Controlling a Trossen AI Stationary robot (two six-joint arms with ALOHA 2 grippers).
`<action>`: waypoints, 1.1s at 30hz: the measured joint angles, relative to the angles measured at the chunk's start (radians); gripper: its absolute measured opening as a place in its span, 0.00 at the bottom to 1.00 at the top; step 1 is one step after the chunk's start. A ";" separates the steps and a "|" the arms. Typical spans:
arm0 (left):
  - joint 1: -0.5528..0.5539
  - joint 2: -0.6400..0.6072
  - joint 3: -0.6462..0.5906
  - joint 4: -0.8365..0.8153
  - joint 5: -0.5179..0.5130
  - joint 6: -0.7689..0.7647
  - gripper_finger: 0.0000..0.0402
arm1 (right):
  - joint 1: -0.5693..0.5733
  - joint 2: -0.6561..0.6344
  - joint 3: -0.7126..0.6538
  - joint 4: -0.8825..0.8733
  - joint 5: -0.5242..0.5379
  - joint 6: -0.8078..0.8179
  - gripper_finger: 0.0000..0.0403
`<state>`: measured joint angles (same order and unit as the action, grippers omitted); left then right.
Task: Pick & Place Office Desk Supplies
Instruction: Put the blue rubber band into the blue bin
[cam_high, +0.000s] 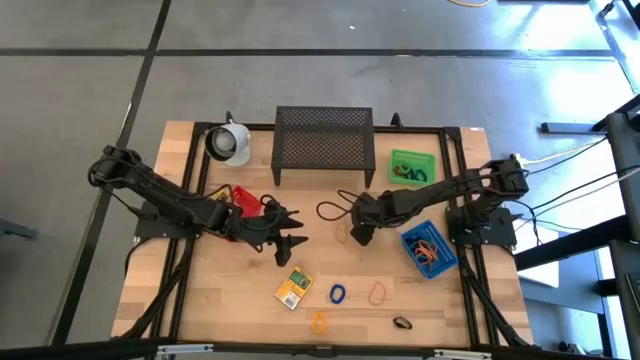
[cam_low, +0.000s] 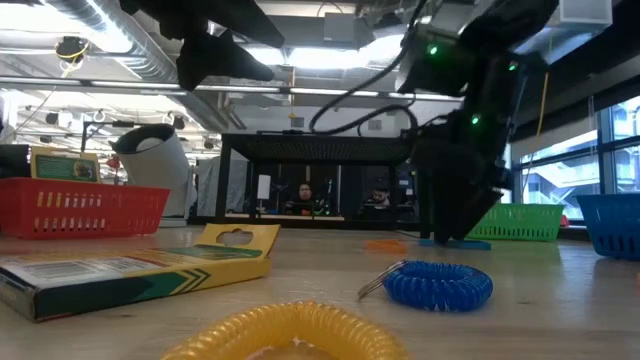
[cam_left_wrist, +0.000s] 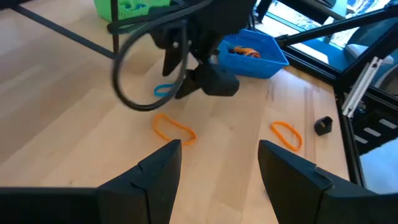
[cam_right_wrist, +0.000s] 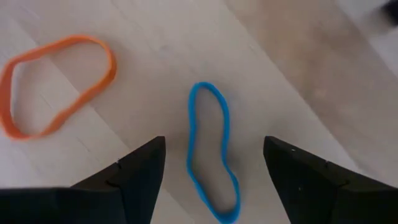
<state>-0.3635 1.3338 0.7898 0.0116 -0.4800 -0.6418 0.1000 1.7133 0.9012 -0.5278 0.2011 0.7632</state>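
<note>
Yellow coil (cam_low: 290, 335) cut off, blurred.

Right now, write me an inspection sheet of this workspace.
Surface: wooden table, bare between items.
Job's things: thin blue loop and orange loop lie flat, apart; yellow packet; blue coil.
Clutter: red bin, green bin, blue bin, white mug, black mesh rack.
Grippers: right tool open over the blue loop; left tool open, empty.
Cables: black cable looped.
Surroundings: grey floor.
</note>
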 joint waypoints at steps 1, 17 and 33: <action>-0.003 0.000 0.000 0.000 -0.010 0.000 0.52 | -0.010 0.009 0.000 0.012 -0.021 -0.008 0.68; -0.004 0.000 0.000 -0.014 -0.027 0.009 0.52 | -0.028 0.041 0.003 0.012 -0.063 0.025 0.49; -0.004 0.000 0.000 -0.016 -0.055 0.009 0.52 | -0.009 0.022 -0.001 0.000 -0.041 0.088 0.04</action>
<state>-0.3679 1.3338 0.7898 -0.0044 -0.5350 -0.6331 0.0911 1.7350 0.9003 -0.5279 0.1604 0.8515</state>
